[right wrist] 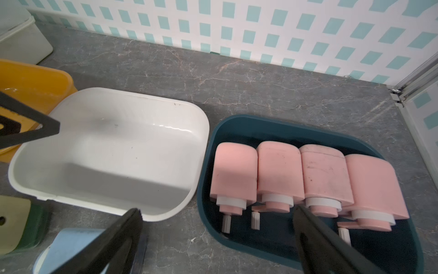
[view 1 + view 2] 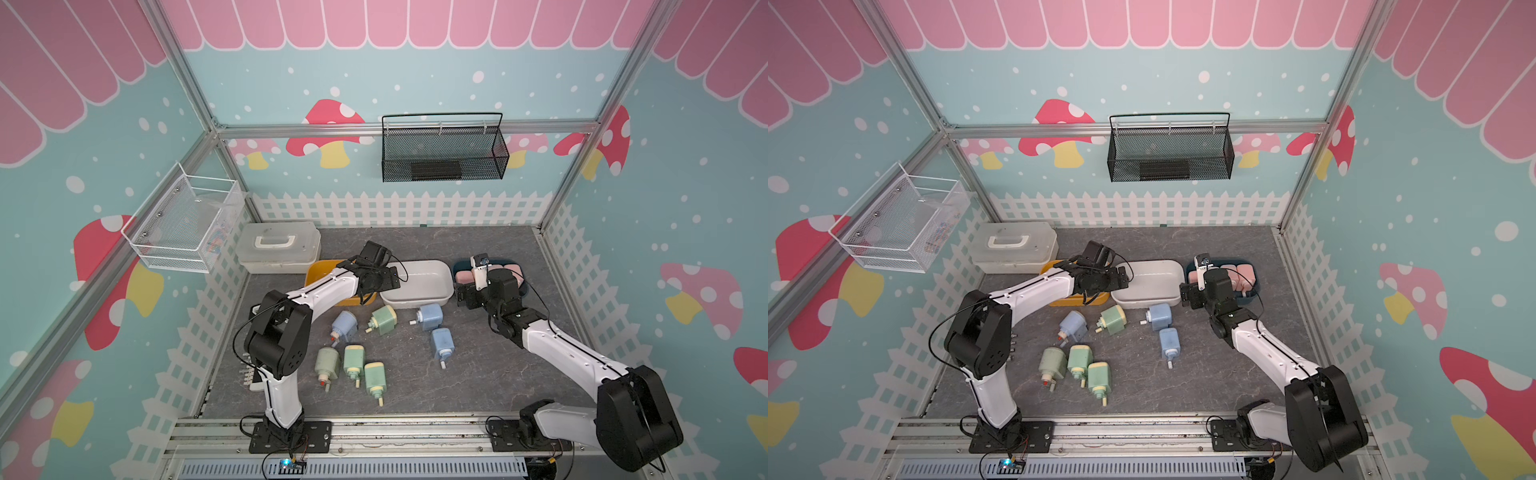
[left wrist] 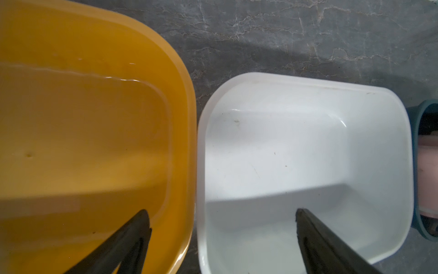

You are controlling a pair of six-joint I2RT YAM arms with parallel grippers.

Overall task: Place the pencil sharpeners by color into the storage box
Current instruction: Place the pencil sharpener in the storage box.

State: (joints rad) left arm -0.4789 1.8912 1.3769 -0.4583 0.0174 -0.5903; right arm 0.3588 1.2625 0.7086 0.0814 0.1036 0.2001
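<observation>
Grey marbled desk (image 2: 478, 374). Back left corner: white lidded case (image 2: 278, 247) w/ handle. In front of it, row across L to R: yellow bin (image 2: 322, 267), white bin (image 2: 424, 279), dark blue bin (image 1: 260, 121), each just beside the next.

Loose on the desk, nearer the front:
- green trio (image 2: 354, 361) bunched front-left
- 4th green sharpener (image 2: 384, 320) near the white bin
- left blue sharpener (image 2: 345, 326) beside it
- two blue sharpeners (image 2: 430, 316) mid-desk, close together

Pegged bar tool (image 2: 254, 384) at left edge, mostly hidden by the arm.

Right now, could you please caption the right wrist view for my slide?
Open right gripper near four pink sharpeners lined up in the teal tray; white tray empty.
</observation>
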